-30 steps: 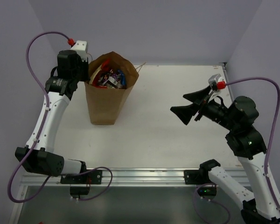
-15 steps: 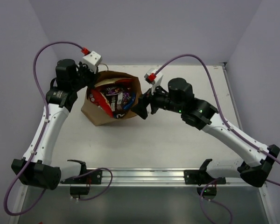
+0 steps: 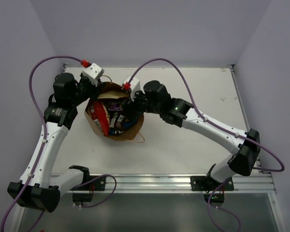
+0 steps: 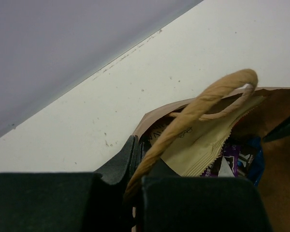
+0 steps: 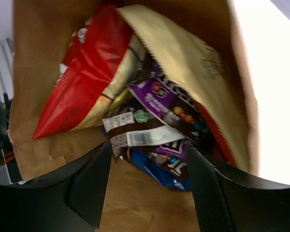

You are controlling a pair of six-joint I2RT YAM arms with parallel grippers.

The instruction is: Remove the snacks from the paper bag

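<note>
Right hand [image 5: 148,147] gapes over crinkly snacks [image 5: 82,92] in brown paper bag [image 5: 36,58].

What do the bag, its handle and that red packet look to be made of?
The paper bag looks like matte brown kraft paper, with creased walls. Its twisted handle seems to be paper cord: spiral twist lines, dull tan. The red chip bag is probably plastic film: glossy highlights, sharp crinkles.

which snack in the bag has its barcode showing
The brown packet, between the purple packet and the blue packet, right of the red bag; only it shows a white barcode strip.
</note>
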